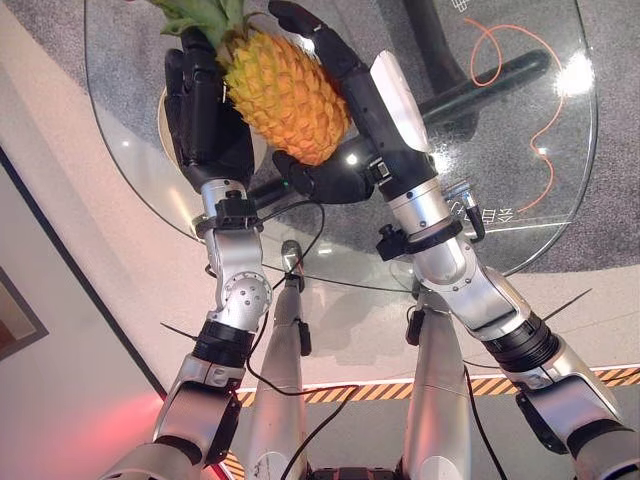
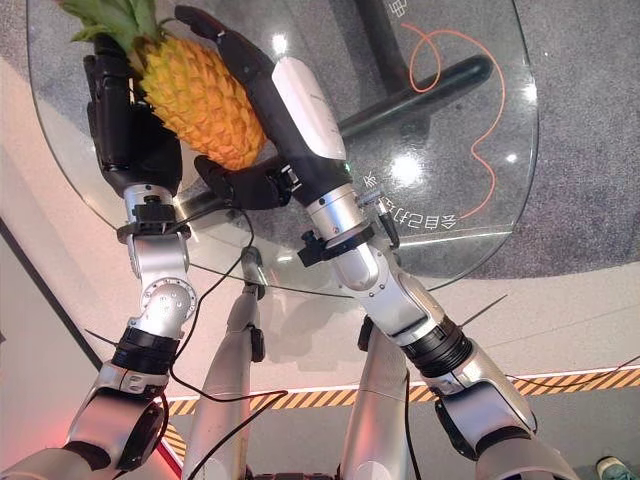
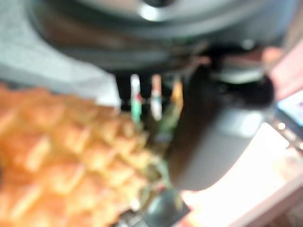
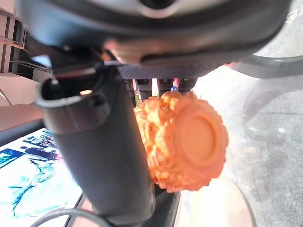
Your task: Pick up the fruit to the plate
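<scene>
The right hand's (image 1: 375, 105) fingers (image 1: 315, 40) reach straight along the pineapple's (image 1: 285, 90) far flank, and its thumb (image 1: 315, 178) curls under the fruit's blunt base at about 6 o'clock. The left hand (image 1: 205, 110) presses against the opposite side at 9 o'clock, fingers curled nearly shut beside the green crown (image 1: 195, 15). Between the two palms the pineapple is held tilted, crown toward 11 o'clock, above the round glass table (image 1: 520, 200). A pale plate's (image 1: 163, 125) rim peeks out behind the left hand. An orange cord (image 1: 545, 110) loops at 2 o'clock.
</scene>
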`<state>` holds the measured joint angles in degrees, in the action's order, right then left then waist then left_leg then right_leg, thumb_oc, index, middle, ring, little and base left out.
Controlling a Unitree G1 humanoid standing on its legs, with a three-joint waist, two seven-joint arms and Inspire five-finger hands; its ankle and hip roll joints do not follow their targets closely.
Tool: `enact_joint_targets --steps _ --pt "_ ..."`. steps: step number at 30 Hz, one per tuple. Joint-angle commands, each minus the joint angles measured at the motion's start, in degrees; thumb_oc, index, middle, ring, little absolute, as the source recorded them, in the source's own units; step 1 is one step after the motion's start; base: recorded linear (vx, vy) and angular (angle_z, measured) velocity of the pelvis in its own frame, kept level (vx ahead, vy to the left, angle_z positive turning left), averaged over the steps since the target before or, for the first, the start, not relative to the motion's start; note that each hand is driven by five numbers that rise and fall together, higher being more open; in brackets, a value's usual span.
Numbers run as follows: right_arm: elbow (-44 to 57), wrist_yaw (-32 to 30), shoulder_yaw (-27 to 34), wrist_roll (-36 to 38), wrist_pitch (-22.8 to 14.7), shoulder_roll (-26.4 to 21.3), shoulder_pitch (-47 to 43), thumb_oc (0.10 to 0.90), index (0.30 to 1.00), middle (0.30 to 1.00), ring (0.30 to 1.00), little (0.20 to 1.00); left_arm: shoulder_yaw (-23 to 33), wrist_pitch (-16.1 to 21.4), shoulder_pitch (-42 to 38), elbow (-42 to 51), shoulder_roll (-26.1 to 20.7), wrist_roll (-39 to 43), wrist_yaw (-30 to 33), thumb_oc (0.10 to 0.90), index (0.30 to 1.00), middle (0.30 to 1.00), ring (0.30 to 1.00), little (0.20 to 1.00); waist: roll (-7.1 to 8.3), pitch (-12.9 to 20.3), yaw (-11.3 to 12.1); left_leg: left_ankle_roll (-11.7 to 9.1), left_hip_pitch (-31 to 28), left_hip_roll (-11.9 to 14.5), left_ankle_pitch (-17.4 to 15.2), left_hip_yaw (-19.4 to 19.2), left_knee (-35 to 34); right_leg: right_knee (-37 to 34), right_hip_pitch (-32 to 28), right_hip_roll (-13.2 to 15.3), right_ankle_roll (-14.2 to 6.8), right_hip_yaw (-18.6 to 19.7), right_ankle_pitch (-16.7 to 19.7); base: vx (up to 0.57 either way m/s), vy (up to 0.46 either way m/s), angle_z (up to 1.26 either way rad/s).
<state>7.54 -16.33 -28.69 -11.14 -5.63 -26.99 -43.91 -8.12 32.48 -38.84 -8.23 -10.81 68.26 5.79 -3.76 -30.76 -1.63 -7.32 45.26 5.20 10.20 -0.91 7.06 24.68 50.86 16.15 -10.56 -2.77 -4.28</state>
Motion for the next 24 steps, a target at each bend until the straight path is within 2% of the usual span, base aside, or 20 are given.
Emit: enact_joint_targets --steps 1,11,24 --pt "3.4 -3.7 5.3 -1.9 -2.6 1.2 -5.9 0.8 0.9 0.9 0.9 0.9 1.7 7.8 -6.5 7.3 -1.6 -7.2 -1.5 0.1 0.3 0.3 0.3 0.2 2.25 1.0 1.6 1.5 0.9 -2.3 -3.4 1.1 3.9 -11.4 -4.4 -3.9 2.1 -4.0 9.8 0.0 0.0 0.0" --pt "3.0 -4.3 5.6 -2.6 -2.4 1.8 -6.0 0.8 0.9 0.9 0.9 0.9 2.9 12.3 -6.9 6.9 -1.2 -12.5 7.0 0.1 0.3 0.3 0.3 0.2 2.28 1.0 1.8 1.4 0.9 -2.3 -3.3 1.3 3.6 -11.4 -4.4 -3.8 2.1 -4.0 9.7 0.0 0.0 0.0" --pt "2.1 -5.4 5.8 -2.8 -2.2 2.2 -6.8 0.8 0.9 0.9 0.9 0.9 4.9 16.0 -8.0 5.8 -0.9 -21.2 19.5 0.1 0.3 0.3 0.3 0.2 2.5 1.0 2.0 1.3 0.7 -2.2 -3.2 1.4 3.4 -11.5 -4.8 -3.7 2.2 -4.3 9.5 0.0 0.0 0.0"
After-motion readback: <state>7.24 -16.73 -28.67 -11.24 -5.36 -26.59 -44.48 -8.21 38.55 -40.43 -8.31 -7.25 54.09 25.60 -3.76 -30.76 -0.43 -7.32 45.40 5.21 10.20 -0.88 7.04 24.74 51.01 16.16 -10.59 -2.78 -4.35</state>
